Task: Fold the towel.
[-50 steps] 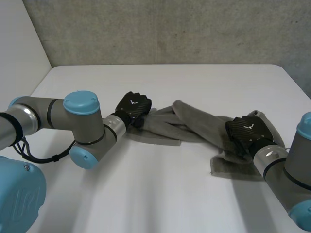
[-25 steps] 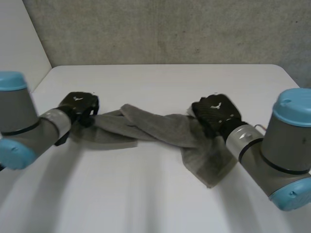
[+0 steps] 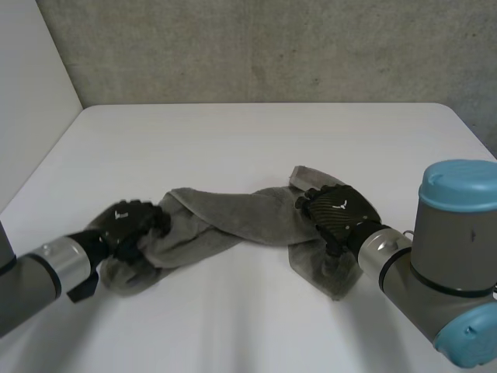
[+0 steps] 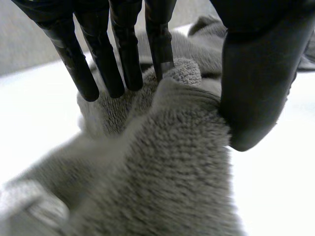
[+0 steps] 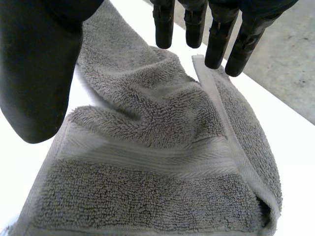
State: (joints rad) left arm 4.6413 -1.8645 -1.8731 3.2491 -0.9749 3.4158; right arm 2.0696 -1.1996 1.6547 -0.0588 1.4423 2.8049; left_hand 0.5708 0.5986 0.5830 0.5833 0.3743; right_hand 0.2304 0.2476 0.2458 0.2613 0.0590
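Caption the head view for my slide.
Left hand and right hand each grip one end of a twisted grey towel on the white table.

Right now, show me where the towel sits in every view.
Head view: towel stretched between left hand and right hand.
Left wrist view: towel pinched between fingers and thumb.
Right wrist view: towel under the palm.
Shared landmark: the white table under it.
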